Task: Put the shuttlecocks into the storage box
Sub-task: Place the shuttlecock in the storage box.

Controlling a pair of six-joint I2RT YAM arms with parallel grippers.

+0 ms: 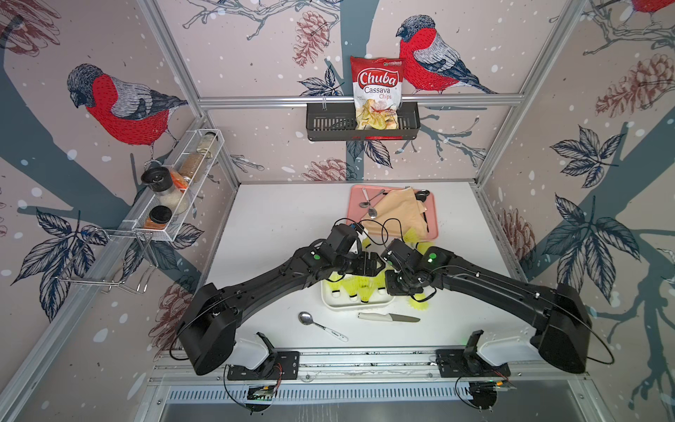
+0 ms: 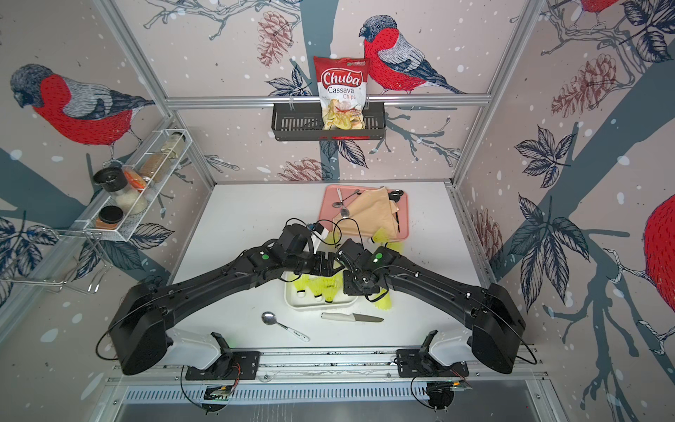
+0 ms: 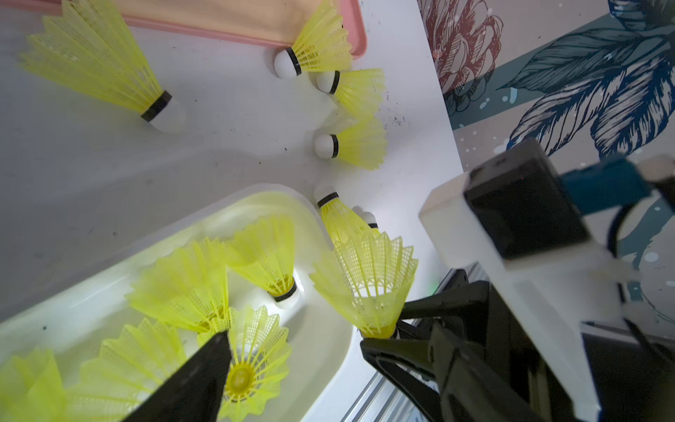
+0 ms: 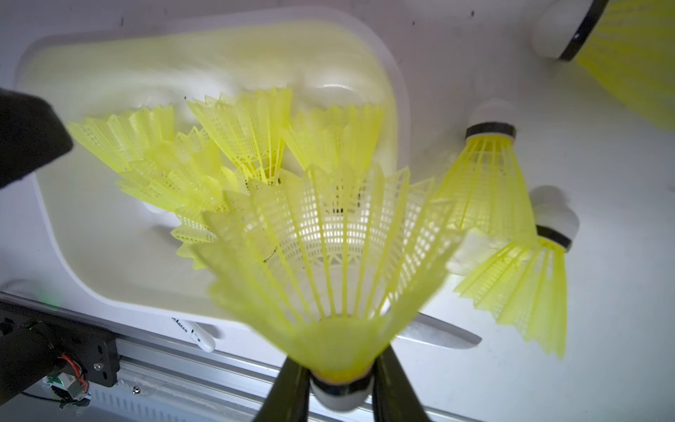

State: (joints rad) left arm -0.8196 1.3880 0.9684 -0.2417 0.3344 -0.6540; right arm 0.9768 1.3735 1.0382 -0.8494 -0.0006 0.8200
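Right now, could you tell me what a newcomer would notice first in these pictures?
The neon yellow shuttlecocks jump out first: several stand in the white storage box near the table's front middle. The right gripper is shut on a held shuttlecock at its white tip, close to the box's rim. On the back wall, a red chips bag stands in a black basket.

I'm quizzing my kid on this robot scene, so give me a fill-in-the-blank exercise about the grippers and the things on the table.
1. The right gripper is shut on a ____.
2. The left gripper, over the storage box, has its jaws ____.
3. The knife near the box has a ____ handle.
4. The tray is ____.
Missing words: shuttlecock; open; white; pink.
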